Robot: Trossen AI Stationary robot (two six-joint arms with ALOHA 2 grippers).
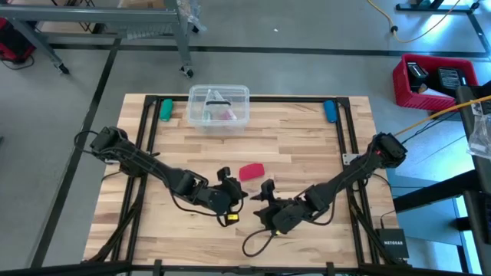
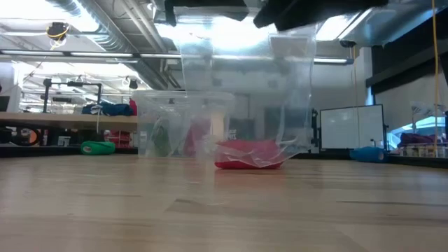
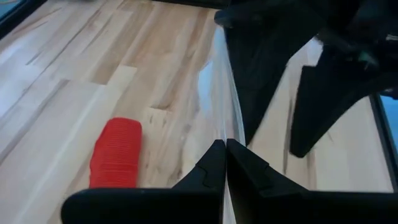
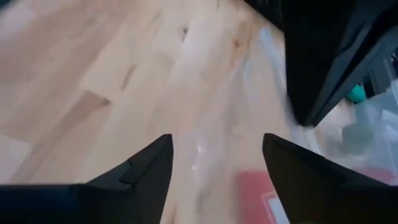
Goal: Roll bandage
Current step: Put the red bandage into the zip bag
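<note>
The bandage (image 1: pixel 252 171) is a small red roll lying on its side on the wooden table, also visible as the roll (image 3: pixel 115 152) and the roll (image 2: pixel 245 155). A crumpled clear plastic wrapper (image 2: pixel 245 91) hangs above it, with my left gripper (image 3: pixel 225 149) (image 1: pixel 229 186) shut on it, just near-left of the roll. My right gripper (image 4: pixel 217 155) is open, near-right of the roll (image 1: pixel 266 189). Its fingers stand on either side of a faint film of the wrapper (image 4: pixel 205 146). Whether they touch it, I cannot tell. My left gripper pinches a thin edge of the clear wrapper (image 3: pixel 224 127) between its two shut fingertips, coming slanting down from the table's left side. The wrapper hangs slack below the fingers, and its lower end (image 2: pixel 269 159) reaches down beside the red roll on the table.
A clear plastic box (image 1: pixel 219 106) stands at the far middle of the table. A green object (image 1: pixel 165 109) lies at the far left and a blue one (image 1: pixel 330 111) at the far right. A black frame rail (image 1: pixel 146 130) borders the tabletop.
</note>
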